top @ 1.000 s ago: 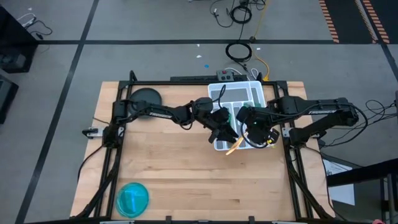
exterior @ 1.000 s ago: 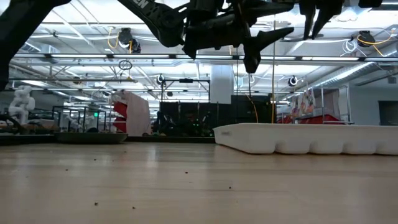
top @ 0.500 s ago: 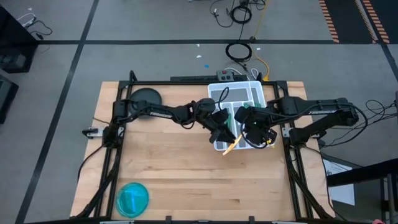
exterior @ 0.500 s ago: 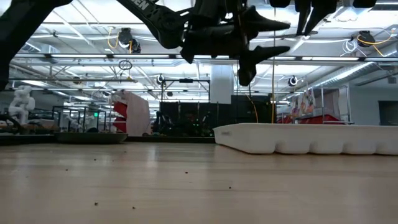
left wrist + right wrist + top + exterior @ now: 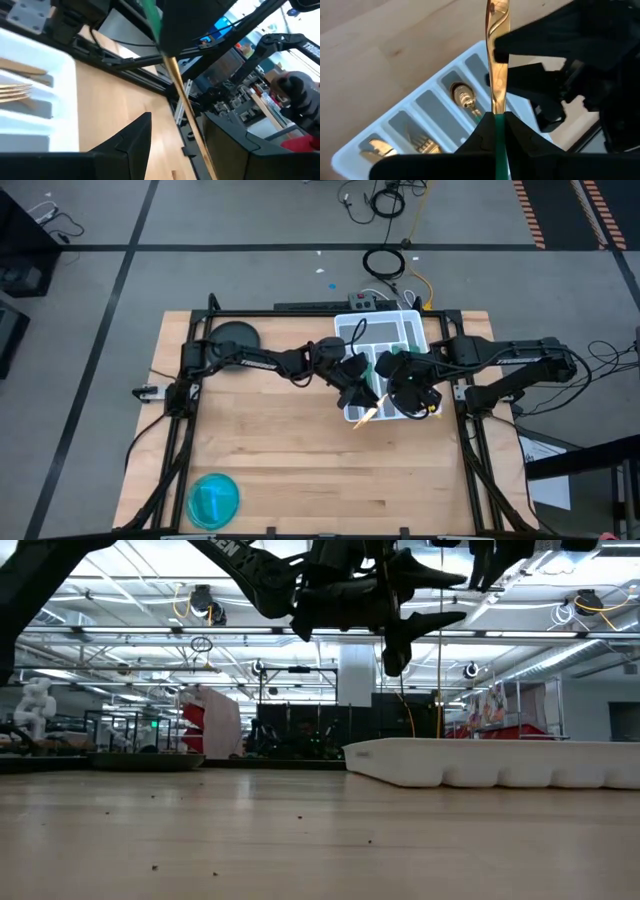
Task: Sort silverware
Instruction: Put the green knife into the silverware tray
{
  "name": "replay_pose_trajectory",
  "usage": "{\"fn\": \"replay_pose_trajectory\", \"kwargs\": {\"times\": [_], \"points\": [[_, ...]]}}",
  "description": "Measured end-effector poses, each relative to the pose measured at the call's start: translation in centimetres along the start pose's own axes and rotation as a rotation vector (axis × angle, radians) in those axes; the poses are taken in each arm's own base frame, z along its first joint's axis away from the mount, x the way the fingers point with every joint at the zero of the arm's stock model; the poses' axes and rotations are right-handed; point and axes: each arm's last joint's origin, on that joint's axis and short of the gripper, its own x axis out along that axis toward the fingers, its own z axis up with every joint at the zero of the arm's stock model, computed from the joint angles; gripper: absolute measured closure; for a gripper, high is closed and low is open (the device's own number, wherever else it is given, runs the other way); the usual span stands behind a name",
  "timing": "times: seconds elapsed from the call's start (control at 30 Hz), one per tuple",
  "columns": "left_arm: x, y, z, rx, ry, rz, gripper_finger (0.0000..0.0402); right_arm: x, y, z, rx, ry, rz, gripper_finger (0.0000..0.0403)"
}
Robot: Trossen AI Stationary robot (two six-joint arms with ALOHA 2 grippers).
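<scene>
Gold-bladed knife (image 5: 496, 70) with green handle is pinched in the right pincer (image 5: 496, 131), held above the white tray's (image 5: 412, 320) near edge. Blade sticks out past the tray over the wooden bench (image 5: 300, 460). Left pincer (image 5: 357, 385) sits just beside it with jaws wide, gripping nothing. Forks (image 5: 15, 92) and spoons lie in tray compartments. Blue bowl (image 5: 214, 500) sits well apart at the near left corner.

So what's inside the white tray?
Gold cutlery lies in the tray: a fork in one slot, a spoon two slots over. Another slot holds knives; others are empty. The right pincer holds a knife above it.
</scene>
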Motion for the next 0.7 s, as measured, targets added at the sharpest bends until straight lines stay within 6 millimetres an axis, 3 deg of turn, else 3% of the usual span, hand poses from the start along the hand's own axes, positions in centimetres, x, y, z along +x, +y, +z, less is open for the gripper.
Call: {"fn": "replay_pose_trajectory", "kwargs": {"times": [0.3, 0.7], "points": [[0.4, -0.7, 0.0, -0.013, -0.007, -0.042, 0.0234, 1.3, -0.3, 0.3, -0.009, 0.03, 0.046, 0.0403], [0.4, -0.3, -0.5, 0.003, 0.019, -0.01, 0.0382, 1.7, -0.5, 0.4, -0.012, 0.078, 0.029, 0.0401]]}}
